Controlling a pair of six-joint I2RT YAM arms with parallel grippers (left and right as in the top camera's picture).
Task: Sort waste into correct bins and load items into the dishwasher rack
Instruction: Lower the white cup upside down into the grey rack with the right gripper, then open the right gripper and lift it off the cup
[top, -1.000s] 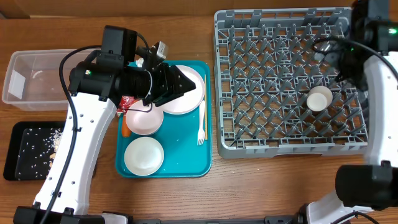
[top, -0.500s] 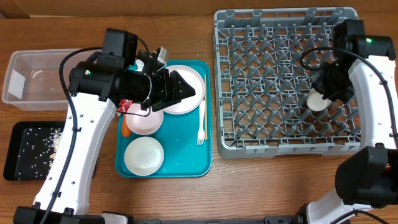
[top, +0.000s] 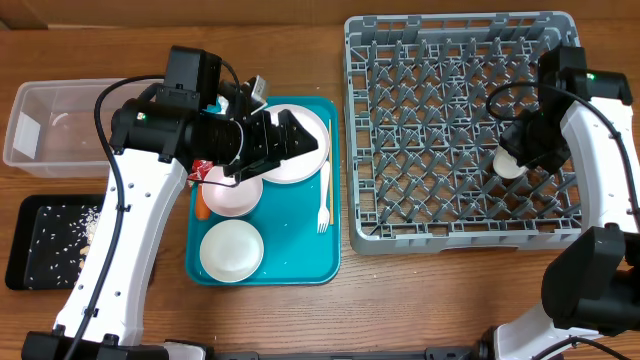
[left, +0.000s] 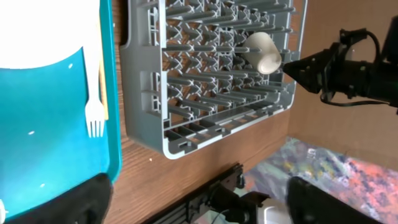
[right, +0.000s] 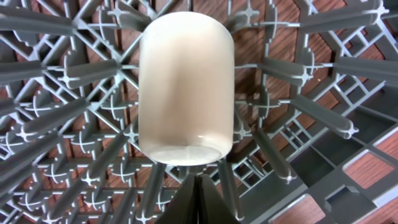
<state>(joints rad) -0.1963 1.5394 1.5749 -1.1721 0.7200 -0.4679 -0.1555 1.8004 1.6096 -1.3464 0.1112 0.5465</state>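
The small white cup (top: 509, 164) lies on its side among the pegs of the grey dishwasher rack (top: 400, 215). My right gripper (top: 523, 153) is shut on the cup's (right: 186, 87) rim. My left gripper (top: 297, 140) hangs open over the round white plate (top: 312, 165) on the teal tray. Its fingers (left: 84, 202) are wide apart with nothing between them. A pink bowl (top: 232, 193), a white bowl (top: 231, 250) and the white fork (top: 323, 203) lie on the tray. A red wrapper (top: 203, 167) and a carrot (top: 203, 209) sit at its left edge.
The teal tray (top: 300, 262) lies left of the rack. A clear tub (top: 45, 125) stands at the far left, with the black tray (top: 40, 262) holding rice scraps in front of it. A thin wooden stick (left: 104, 87) lies beside the fork (left: 94, 118).
My right gripper has shut and come down from the rack's far right to the cup's side. My left gripper has opened wider over the plate.
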